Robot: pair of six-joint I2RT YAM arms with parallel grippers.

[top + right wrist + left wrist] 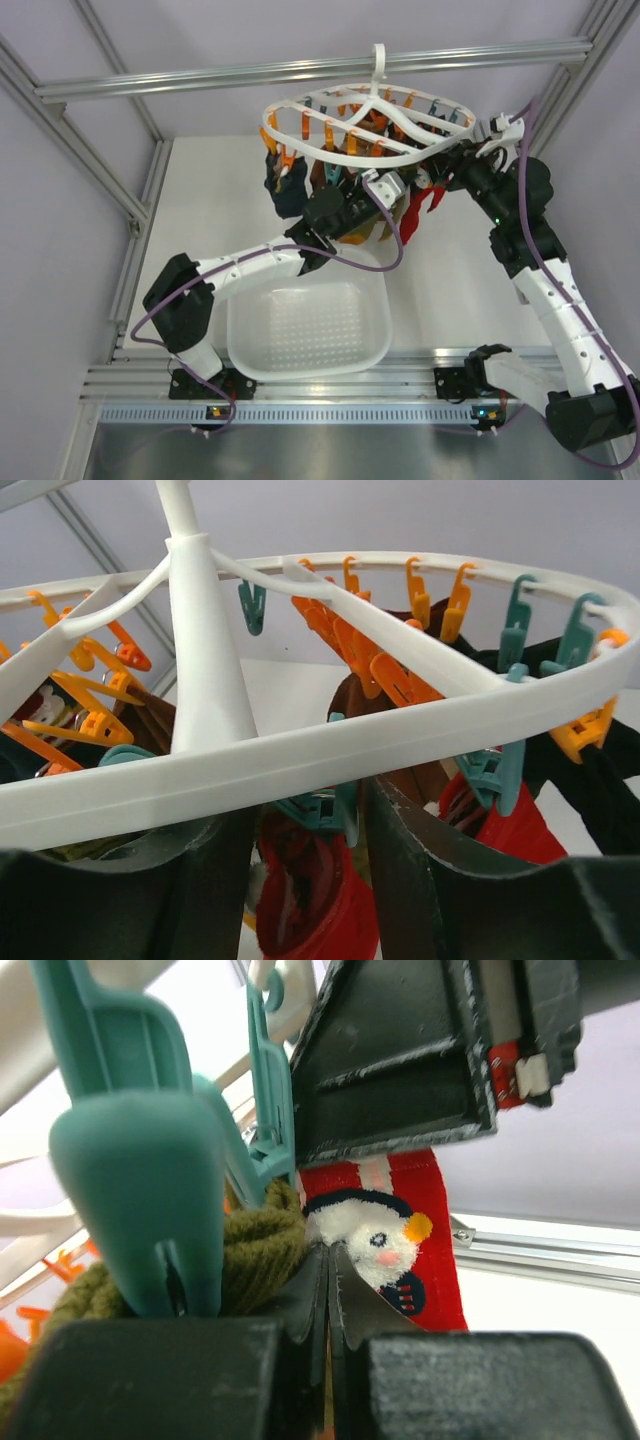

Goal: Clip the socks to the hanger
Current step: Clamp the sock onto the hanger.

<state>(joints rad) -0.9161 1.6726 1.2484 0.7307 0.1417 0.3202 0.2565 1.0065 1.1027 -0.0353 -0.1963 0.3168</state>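
While red socks (416,214) hang under the hanger (376,92), the basket (310,332) stands apart.

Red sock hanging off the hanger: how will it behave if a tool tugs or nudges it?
Probably floppy: the red sock hangs limp and creased below the hanger, so it should drape rather than hold shape. Likely light; a nudge would probably swing it, since its lower end hangs free. The knit surface looks grippy rather than slippery.

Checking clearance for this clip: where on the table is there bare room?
Bare table lies beyond the left arm, and between the perforated basket and the right arm. Under the hanger it is crowded with clips and hung socks.
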